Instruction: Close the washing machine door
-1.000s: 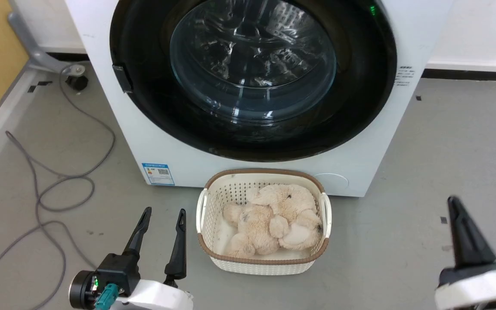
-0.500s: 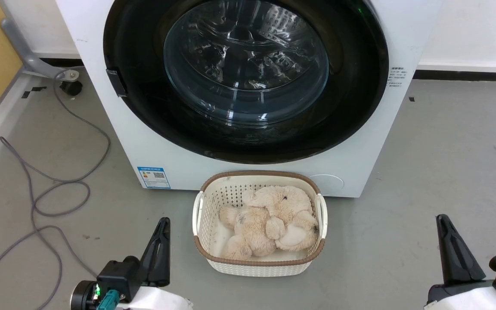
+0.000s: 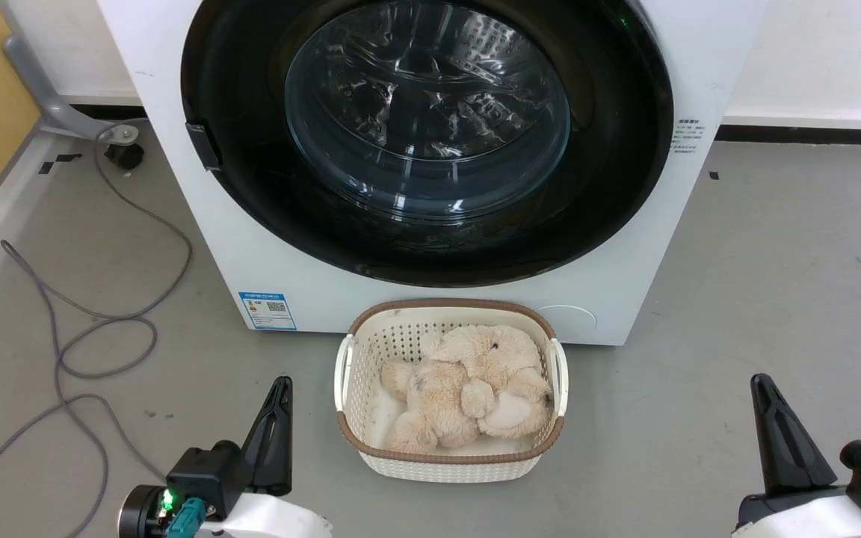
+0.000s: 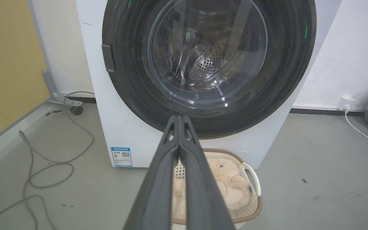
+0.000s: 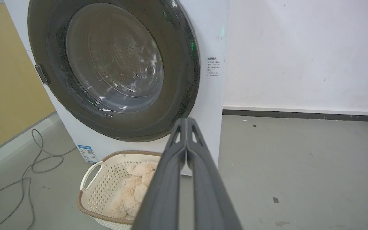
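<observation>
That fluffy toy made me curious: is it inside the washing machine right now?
No, the plush toy lies in the white basket on the floor in front of the washing machine.

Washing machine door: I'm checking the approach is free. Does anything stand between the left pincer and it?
Nothing visible lies between the left pincer and the washing machine door. The white basket with a plush toy stands on the floor below the door, to the pincer's right, beside that line.
</observation>
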### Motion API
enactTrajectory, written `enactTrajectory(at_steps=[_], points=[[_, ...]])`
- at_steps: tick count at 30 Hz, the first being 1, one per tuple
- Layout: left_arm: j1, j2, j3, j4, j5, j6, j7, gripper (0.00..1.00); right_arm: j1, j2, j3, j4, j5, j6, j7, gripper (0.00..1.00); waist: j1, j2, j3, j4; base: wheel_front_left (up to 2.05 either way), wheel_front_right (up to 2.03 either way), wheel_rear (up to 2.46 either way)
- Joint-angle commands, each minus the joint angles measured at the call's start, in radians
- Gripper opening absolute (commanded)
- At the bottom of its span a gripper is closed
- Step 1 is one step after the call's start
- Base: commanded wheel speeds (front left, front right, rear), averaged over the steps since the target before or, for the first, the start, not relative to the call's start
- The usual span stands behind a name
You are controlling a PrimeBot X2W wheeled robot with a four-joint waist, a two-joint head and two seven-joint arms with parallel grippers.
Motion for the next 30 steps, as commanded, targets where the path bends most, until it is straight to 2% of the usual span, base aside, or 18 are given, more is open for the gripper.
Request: enactTrajectory(at_steps=[1, 30], points=[[-0.001, 0.0, 0.006, -0.005, 0.011, 0.002, 0.006, 0.0, -0.008, 0.006, 0.003, -0.001, -0.007, 0.0, 0.004, 0.0, 0.0001, -0.0001, -0.001, 0.0, 0.0, 0.0, 0.0], [-0.002, 0.001, 0.033, -0.034, 0.047, 0.007, 0.068, 0.0, -0.025, 0.02, 0.018, -0.002, -0.048, 0.0, 0.052, 0.0, 0.0001, -0.0001, -0.012, 0.0, 0.0, 0.0, 0.0]])
